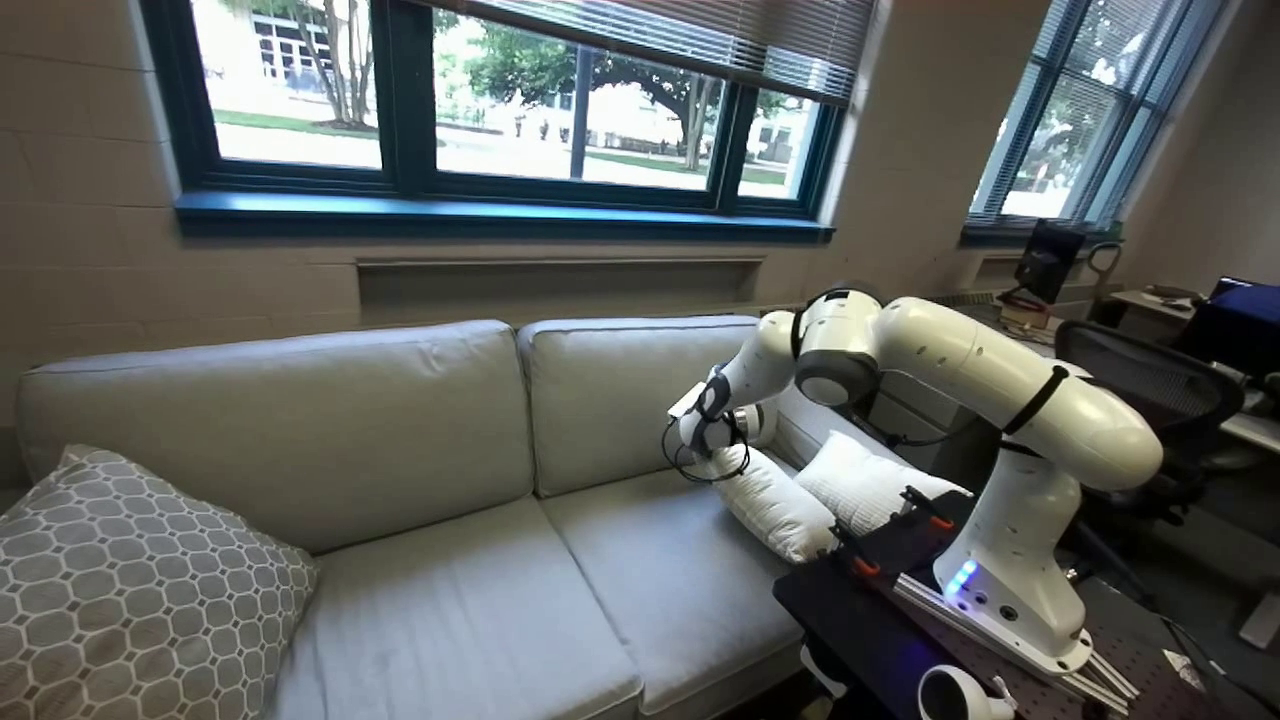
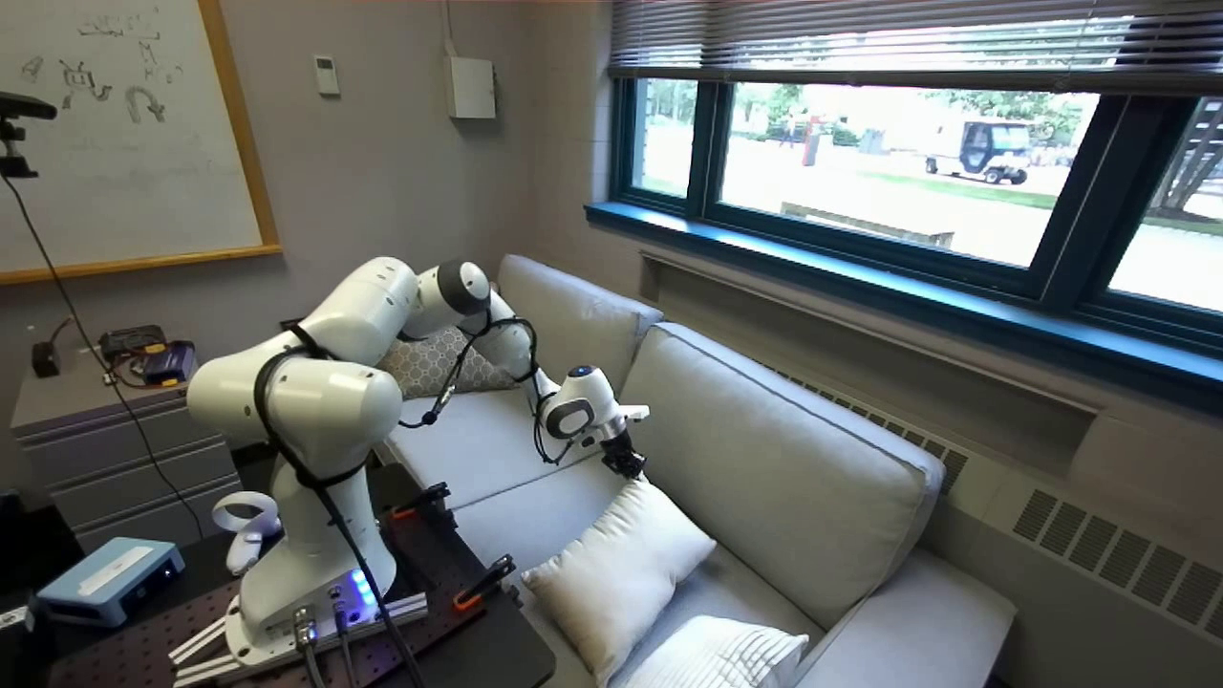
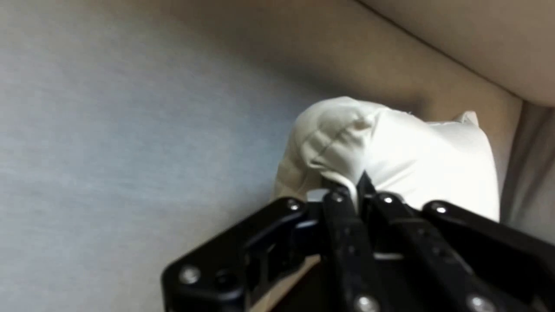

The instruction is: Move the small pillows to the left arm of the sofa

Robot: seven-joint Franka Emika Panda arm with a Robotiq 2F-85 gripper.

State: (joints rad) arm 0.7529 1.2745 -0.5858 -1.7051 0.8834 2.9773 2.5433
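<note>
On the black worktop [image 1: 825, 605], nearest of all, a white hand controller [image 2: 246, 549] sits beside the foot of the robot arm [image 1: 960, 355], where a row of blue lights [image 1: 962, 575] glows; two clamps [image 2: 489, 576] with orange parts stand at the edge. Beyond that edge the arm extends over the sofa [image 1: 440, 600]. Its jaws are narrow, pinched on a corner of the plain small pillow [image 1: 775, 510], off-white and puffy; the wrist view shows a fold of the cloth caught between them. This pillow is over the seat [image 1: 690, 570]; whether its whole underside touches I cannot tell. Just beside it is the ribbed small pillow [image 1: 870, 485], between it and the padded armrest [image 2: 917, 626]. Well apart, at the opposite end, leans the large patterned pillow [image 1: 150, 590]. Behind the seat rise two back cushions [image 1: 290, 430], then the wall [image 1: 90, 200] and its blue-framed window [image 1: 400, 140]. A blind [image 1: 690, 40] hangs partway down the glass, and trees [image 1: 515, 70] show outside.
</note>
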